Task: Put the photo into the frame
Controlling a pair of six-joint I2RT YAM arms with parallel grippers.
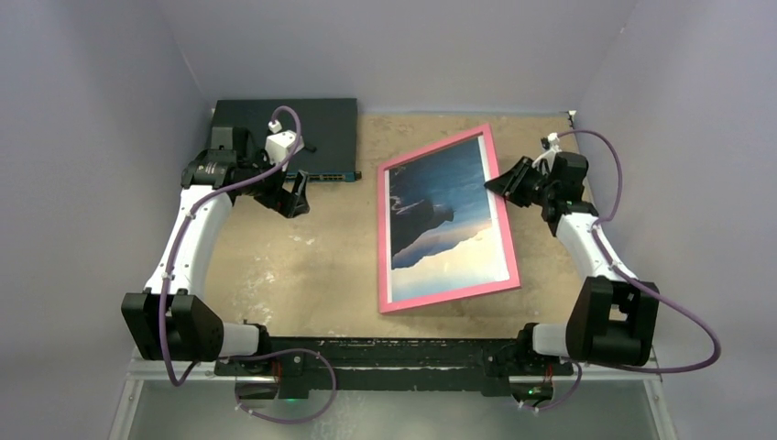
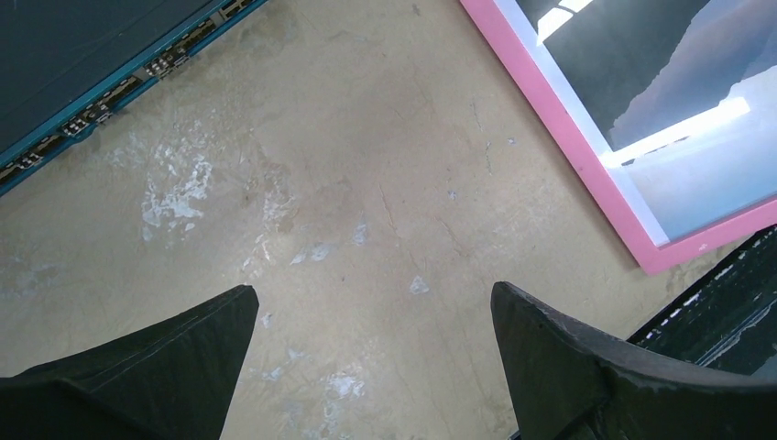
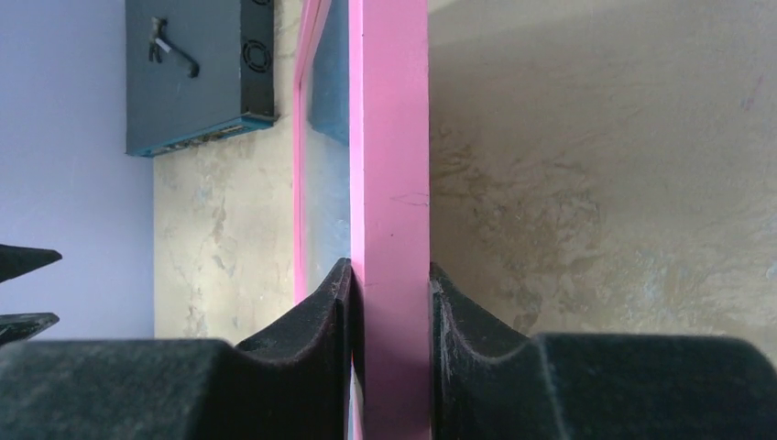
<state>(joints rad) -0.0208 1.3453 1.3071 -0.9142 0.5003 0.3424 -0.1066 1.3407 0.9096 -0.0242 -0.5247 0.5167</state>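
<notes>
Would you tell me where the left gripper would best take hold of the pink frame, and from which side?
Probably the left long border of the frame, coming from the left: that thin pink rail faces the open left gripper, and the right gripper pinches the opposite border likewise, one finger on either side.

Scuffed tan tabletop (image 1: 302, 266), dark flat rectangular electronics box (image 1: 302, 128) at far left, pink-bordered rectangular picture frame (image 1: 448, 296) right of centre

Top camera: high over worktop's (image 1: 311, 266) near edge, looking down. Wrist cameras close, low; all three share frame (image 1: 449, 295).
</notes>
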